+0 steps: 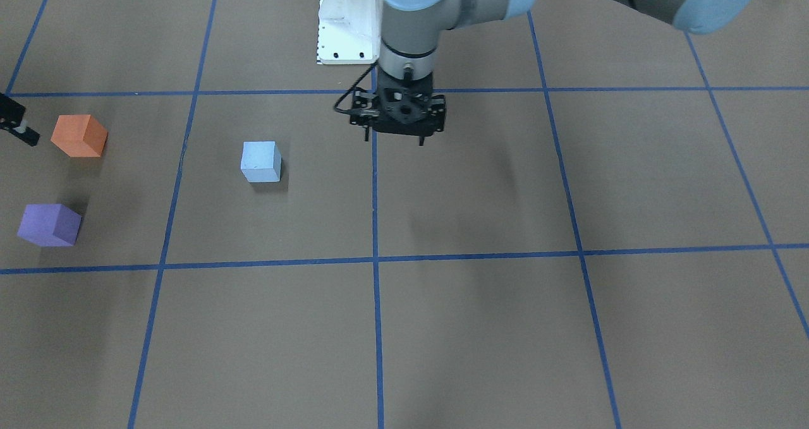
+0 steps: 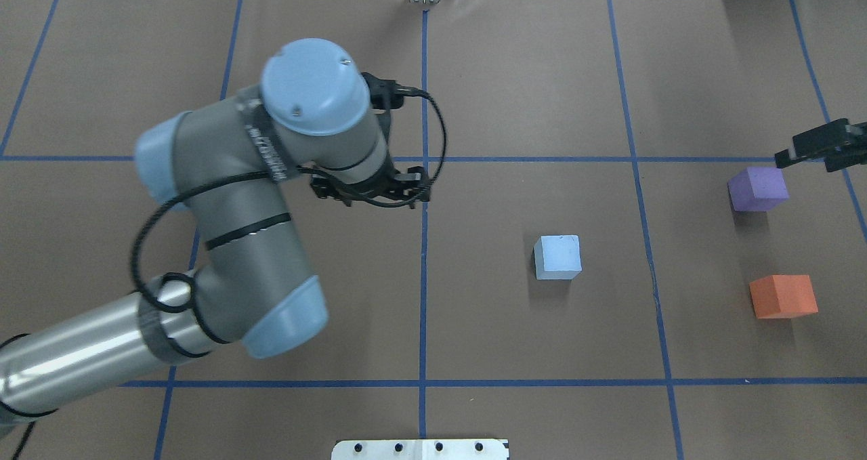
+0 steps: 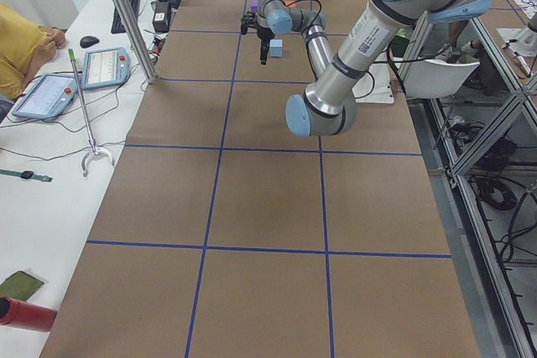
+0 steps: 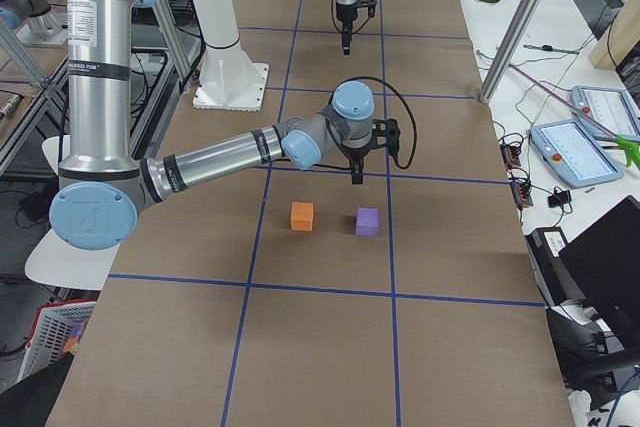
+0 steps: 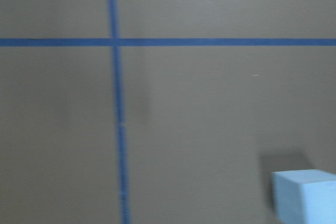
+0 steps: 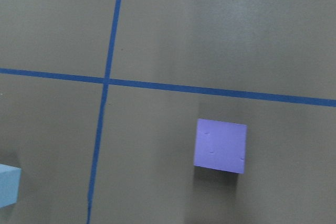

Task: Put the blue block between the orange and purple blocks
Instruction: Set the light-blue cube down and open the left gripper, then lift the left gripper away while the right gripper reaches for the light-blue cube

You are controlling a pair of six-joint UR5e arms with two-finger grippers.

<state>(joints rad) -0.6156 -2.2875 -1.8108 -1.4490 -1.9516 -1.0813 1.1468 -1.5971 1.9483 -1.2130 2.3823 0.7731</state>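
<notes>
Nothing is placed yet: the blue block (image 1: 260, 162) sits on the bench (image 1: 480, 328), well apart from the orange block (image 1: 79, 136) and outside its gap with the purple block (image 1: 49, 225). The left tool (image 1: 393, 139) hangs even farther off, spread and empty. The right tool is open and empty.

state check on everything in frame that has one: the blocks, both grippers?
blue block: flat on the table, ungripped, not yet between the other two.
orange block: flat on the table, untouched.
purple block: flat on the table, untouched; gap to orange block empty.
left gripper: open, empty, above the table, apart from blue block.
right gripper: raised near purple block, not touching; open.
</notes>
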